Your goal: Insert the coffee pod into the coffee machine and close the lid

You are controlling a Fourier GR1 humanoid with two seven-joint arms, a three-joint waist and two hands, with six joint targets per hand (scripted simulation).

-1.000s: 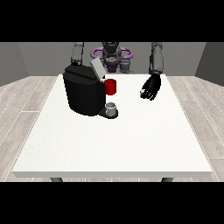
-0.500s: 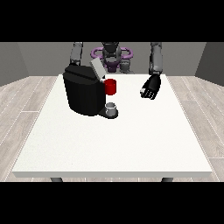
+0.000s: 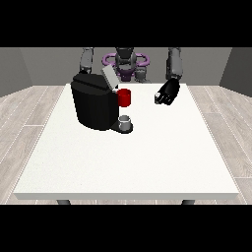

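Hand at the view's right (image 3: 167,92): black, fingers curled, holding the coffee pod. The small grey thing (image 3: 126,119) at the boxy black coffee machine (image 3: 96,101) is not the pod. Its grey lid (image 3: 109,77) stands open; reaching across risks knocking it.

Coffee machine (image 3: 96,104) blocking table's (image 3: 128,167) rear-left; front & right prob. open.
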